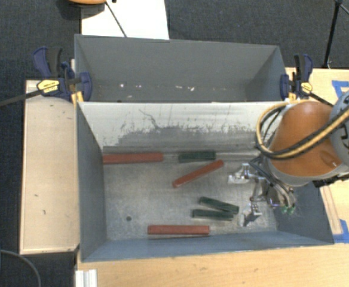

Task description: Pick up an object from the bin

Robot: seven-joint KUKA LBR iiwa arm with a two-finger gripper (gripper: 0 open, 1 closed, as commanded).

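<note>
Hand (252, 213) beside paired dark green sticks (215, 208); grip state: cannot tell. Straddle one stick squarely before you lower.

Grey bin (91, 178); 3 red-brown sticks (132, 158); 3 dark-green sticks (219, 205).

Bare bin floor (126, 196) at left — open passage, paired green sticks (216, 208) just beside the gripper (250, 218), brown stick (178, 229) lining the front.

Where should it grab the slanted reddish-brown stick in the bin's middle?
Grip the slanted reddish-brown stick at its middle, probably from straight above, closing across its narrow width. It lies flat on the bin floor with room either side of its middle, and a middle grip should keep it level.
</note>
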